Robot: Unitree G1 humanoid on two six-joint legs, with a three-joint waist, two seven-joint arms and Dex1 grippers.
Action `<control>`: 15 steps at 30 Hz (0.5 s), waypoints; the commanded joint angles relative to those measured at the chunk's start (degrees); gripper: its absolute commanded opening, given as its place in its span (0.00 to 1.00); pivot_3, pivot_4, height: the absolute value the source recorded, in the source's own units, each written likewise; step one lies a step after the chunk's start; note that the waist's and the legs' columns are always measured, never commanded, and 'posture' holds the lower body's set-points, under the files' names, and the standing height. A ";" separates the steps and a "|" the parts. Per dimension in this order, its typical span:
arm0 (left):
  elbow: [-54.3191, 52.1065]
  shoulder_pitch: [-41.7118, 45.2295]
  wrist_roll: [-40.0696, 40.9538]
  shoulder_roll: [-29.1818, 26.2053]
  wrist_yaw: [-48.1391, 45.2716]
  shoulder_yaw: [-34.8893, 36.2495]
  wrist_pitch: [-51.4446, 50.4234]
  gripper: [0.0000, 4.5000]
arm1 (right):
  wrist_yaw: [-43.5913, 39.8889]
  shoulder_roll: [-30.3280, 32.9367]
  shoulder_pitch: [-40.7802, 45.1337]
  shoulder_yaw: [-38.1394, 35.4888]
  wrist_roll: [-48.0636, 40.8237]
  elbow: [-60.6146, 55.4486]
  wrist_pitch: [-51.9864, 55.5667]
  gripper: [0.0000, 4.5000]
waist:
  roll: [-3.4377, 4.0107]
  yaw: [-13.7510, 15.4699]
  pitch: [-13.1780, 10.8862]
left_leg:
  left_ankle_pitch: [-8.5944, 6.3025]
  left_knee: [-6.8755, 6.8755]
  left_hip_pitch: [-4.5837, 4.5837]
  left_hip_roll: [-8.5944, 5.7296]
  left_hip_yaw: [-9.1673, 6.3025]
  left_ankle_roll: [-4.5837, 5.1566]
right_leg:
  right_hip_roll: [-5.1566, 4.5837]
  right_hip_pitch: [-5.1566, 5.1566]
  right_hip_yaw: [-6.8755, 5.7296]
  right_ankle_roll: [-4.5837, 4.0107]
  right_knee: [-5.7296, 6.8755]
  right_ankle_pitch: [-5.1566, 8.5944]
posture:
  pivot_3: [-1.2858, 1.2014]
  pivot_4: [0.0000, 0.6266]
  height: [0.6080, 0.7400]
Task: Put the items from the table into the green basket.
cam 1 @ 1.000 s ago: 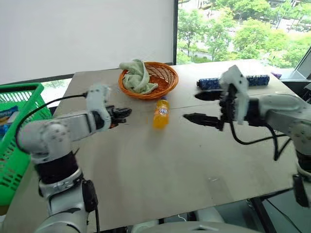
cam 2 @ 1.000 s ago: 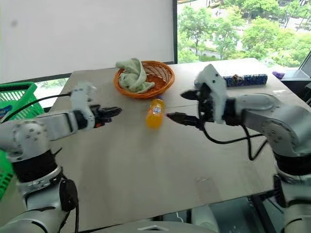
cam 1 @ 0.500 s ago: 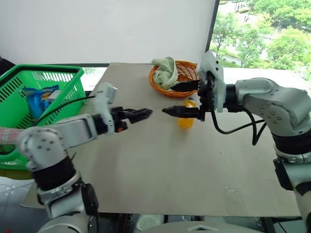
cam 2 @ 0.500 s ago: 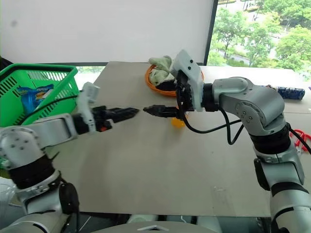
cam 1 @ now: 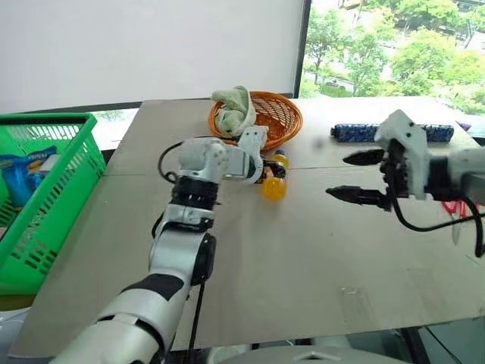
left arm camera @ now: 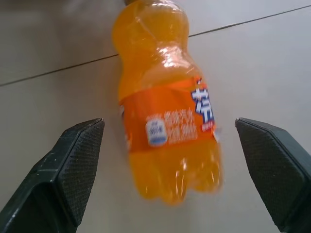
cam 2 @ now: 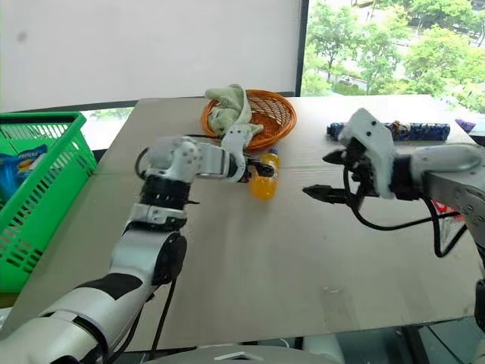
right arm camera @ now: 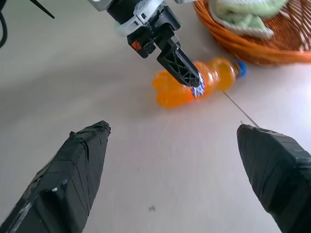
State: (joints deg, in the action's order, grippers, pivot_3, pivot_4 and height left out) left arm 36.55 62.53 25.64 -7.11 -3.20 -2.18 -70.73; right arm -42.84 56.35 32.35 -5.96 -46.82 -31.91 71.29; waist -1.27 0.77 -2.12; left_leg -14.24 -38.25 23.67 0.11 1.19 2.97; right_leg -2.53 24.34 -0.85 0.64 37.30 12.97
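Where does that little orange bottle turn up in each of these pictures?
Left eye view: bottle lying mid-table, just before the wicker bowl.
Right eye view: bottle mid-table, at the left hand.
Left wrist view: bottle centre, between the open fingers.
Right wrist view: bottle upper middle, beside the bowl.
Shared landmark: the table seam.

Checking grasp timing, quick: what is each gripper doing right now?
Left gripper: open, straddling the orange bottle, not gripping.
Right gripper: open, empty.

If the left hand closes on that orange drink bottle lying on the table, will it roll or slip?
The orange drink bottle lies on its rounded side, so a nudge probably rolls it. It looks full, so likely heavy for its size. Its smooth plastic may slip between the left hand's open fingers.
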 commanded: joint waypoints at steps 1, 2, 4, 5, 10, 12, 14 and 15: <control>10.63 3.97 -6.24 2.34 -3.75 -3.78 8.15 0.99 | 1.52 1.06 -0.07 -4.07 -1.58 -2.41 1.15 1.00 | 0.01 -0.79 -0.02 | 0.00 -0.01 0.00 0.00 0.00 0.00 | 0.01 0.00 0.00 0.00 -0.01 0.00 | 0.45 0.00 1.00; 13.73 4.49 -7.73 2.95 -5.09 -4.57 9.79 0.99 | 2.04 0.87 -0.02 -4.38 -2.00 -2.71 1.55 1.00 | 0.01 -1.38 -0.01 | 0.00 -0.02 0.00 0.00 0.01 0.01 | 0.03 0.00 0.00 0.01 -0.01 0.00 | 0.45 0.00 1.00; 19.90 4.36 -11.83 4.33 -5.03 -6.34 15.78 0.99 | 3.31 0.18 0.04 -5.03 -2.91 -3.33 2.28 1.00 | 0.05 -2.74 0.01 | 0.00 -0.03 -0.03 0.02 0.04 0.01 | 0.09 0.00 0.03 0.02 -0.01 0.00 | 0.44 0.00 1.00; 21.65 4.22 -13.77 4.83 -4.74 -7.32 18.27 0.91 | 3.95 -0.05 -0.07 -5.30 -3.27 -3.68 2.55 1.00 | 0.13 -3.06 0.06 | 0.00 -0.03 -0.07 0.03 0.03 0.01 | 0.10 -0.05 0.04 0.03 0.02 0.01 | 0.44 0.00 1.00; 22.18 4.28 -15.22 5.03 -6.54 -5.58 19.09 0.70 | 5.74 -0.55 -0.26 -6.11 -5.31 -4.49 3.37 1.00 | 0.25 -4.13 0.02 | -0.01 -0.02 -0.94 0.09 0.05 -0.01 | 0.19 -0.79 0.04 0.31 0.06 0.16 | 0.45 0.00 1.00; 19.04 3.69 -14.01 4.16 -7.97 -3.56 16.19 0.70 | 6.00 -0.60 -0.56 -5.62 -5.40 -4.33 2.91 1.00 | 0.27 -4.58 0.02 | -0.01 -0.03 -0.94 0.10 0.05 -0.03 | 0.19 -0.78 0.03 0.42 0.10 0.08 | 0.45 0.00 1.00; 13.41 2.60 -11.85 2.98 -9.28 -0.87 11.31 0.70 | 5.96 -0.65 -0.65 -4.80 -5.36 -4.11 2.25 1.00 | 0.29 -4.89 0.02 | 0.00 -0.03 -0.94 0.10 0.04 -0.03 | 0.20 -0.76 0.05 0.45 0.16 0.06 | 0.46 0.00 1.00; 9.53 1.63 -11.29 2.08 -9.52 -0.06 7.97 0.70 | 5.86 -0.74 -0.61 -4.40 -5.38 -4.03 1.95 1.00 | 0.31 -5.03 -0.01 | 0.01 -0.03 -0.94 0.11 0.05 -0.02 | 0.27 -0.73 0.12 0.45 0.17 0.06 | 0.46 0.00 1.00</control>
State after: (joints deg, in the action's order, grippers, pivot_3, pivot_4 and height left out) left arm 51.10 64.12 12.72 -4.16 -11.67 -3.92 -58.81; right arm -37.13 55.75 31.02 -9.76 -52.11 -35.66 74.61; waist -0.96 -4.26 -2.13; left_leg -14.22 -38.28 22.76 0.23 1.25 2.95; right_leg -2.19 23.69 -0.61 1.13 37.51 13.00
